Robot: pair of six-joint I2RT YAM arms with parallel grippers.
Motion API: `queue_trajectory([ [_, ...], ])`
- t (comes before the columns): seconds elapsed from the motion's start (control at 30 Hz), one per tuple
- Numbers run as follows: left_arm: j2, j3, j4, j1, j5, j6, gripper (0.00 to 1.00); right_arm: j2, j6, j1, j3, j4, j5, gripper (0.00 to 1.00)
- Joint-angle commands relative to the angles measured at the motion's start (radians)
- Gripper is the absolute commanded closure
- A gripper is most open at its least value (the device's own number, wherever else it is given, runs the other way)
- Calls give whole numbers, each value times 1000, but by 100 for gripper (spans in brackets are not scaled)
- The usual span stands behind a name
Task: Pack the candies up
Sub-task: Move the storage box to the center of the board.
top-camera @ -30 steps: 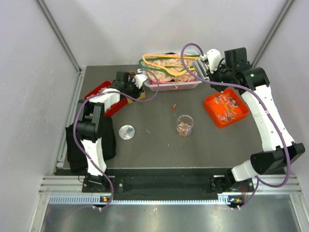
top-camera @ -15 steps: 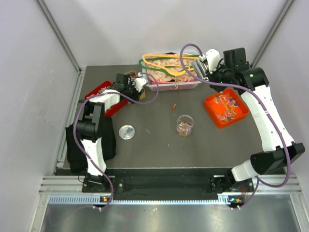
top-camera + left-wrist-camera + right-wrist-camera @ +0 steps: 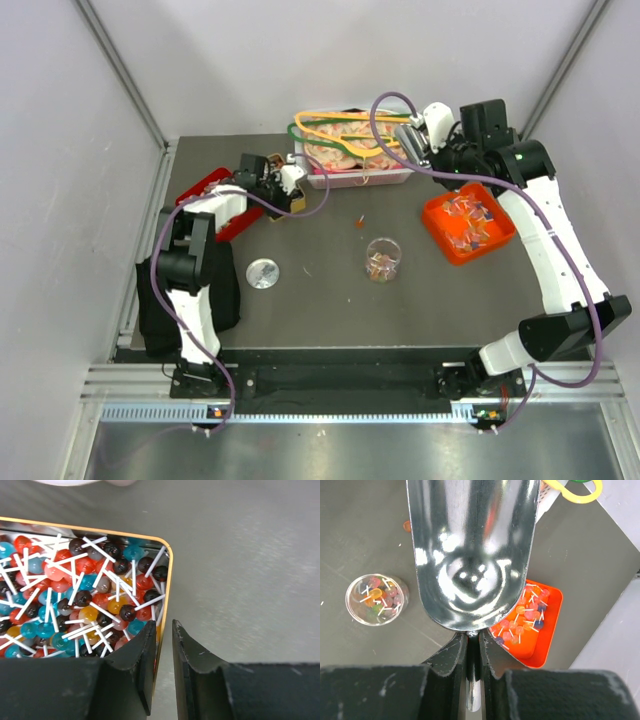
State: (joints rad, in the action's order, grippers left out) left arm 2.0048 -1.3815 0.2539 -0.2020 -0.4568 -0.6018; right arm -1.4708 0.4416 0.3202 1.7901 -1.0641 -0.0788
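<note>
- Two arms in the top view: the left arm [image 3: 215,205] reaches to the far left of the table [image 3: 320,300], and the right arm [image 3: 540,215] bends over the far right.
- Top view, task items: candies [image 3: 465,215] lie in an orange tray [image 3: 497,240] on the right. More sit in a clear cup [image 3: 382,260] near the table centre.
- Top view, rest: one stray candy [image 3: 360,222] lies on the table between the cup and a clear bin [image 3: 400,176] of hangers [image 3: 340,130] at the back. A round lid [image 3: 263,272] lies left of the cup, well apart.
- Left wrist: a gold-rimmed box [image 3: 100,531] is packed with candies on white sticks, in red, teal, dark and amber.
- Left wrist: the left fingers [image 3: 142,655] are narrow and straddle the box's right wall near its corner. One is over the candies, the other is outside over bare table. A slim gap shows, and I can't tell whether they pinch the wall.
- Right wrist: the right fingers [image 3: 452,655] are clamped on the thin handle of a metal scoop [image 3: 470,555], bowl pointing away from the camera.
- Right wrist: below the scoop, the orange tray with candies is on the right and the clear cup with candies on the left, apart from each other.
</note>
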Motion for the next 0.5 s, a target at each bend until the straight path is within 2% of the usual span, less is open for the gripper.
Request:
queue_trajectory([
  [0.0,-90,16,71,-25,-97,34,76,9,-7,22,69,6,2,100],
  [0.2,-144,70,88,-94,-134,125,76,4,-7,31,68,7,1,100],
  [0.47,-189,156,79,-264,-128,237,75,13,-7,43,68,6,4,100],
])
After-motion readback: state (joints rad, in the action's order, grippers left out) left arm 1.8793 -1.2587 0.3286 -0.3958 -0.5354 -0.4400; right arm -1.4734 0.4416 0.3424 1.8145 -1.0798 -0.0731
